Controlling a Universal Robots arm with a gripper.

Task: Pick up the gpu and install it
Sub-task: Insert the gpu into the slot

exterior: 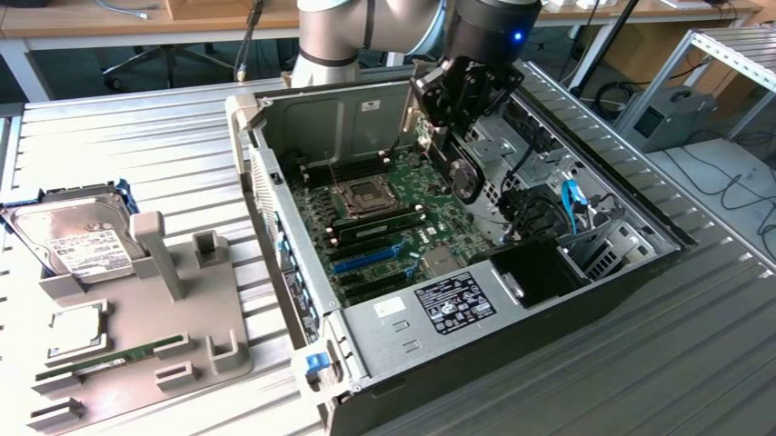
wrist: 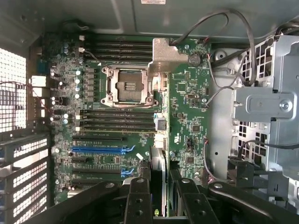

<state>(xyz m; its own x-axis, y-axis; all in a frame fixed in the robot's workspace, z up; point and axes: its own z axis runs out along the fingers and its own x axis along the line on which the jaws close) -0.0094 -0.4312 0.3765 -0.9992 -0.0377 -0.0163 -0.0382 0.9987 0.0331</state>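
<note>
My gripper (exterior: 453, 138) hangs over the open computer case (exterior: 282, 272), shut on the gpu (exterior: 468, 178). The gpu is a thin black card with a round fan on its face, held upright above the green motherboard (exterior: 391, 218). In the wrist view the gpu (wrist: 159, 161) is edge-on between my two black fingers (wrist: 139, 189), and its silver end bracket (wrist: 165, 56) is at the far end. My gripper (wrist: 160, 185) is above the board near the blue expansion slots (wrist: 98, 150). The card hangs above the board and touches no slot.
The bare processor socket (wrist: 127, 85) and memory slots lie mid-board. A metal drive cage (wrist: 268, 107) and loose cables (exterior: 570, 204) crowd one side of the case, with the power supply (exterior: 455, 302) at its front. At the exterior view's left, a grey holder (exterior: 158, 363) carries a hard drive (exterior: 73, 241) and a memory stick (exterior: 115, 356).
</note>
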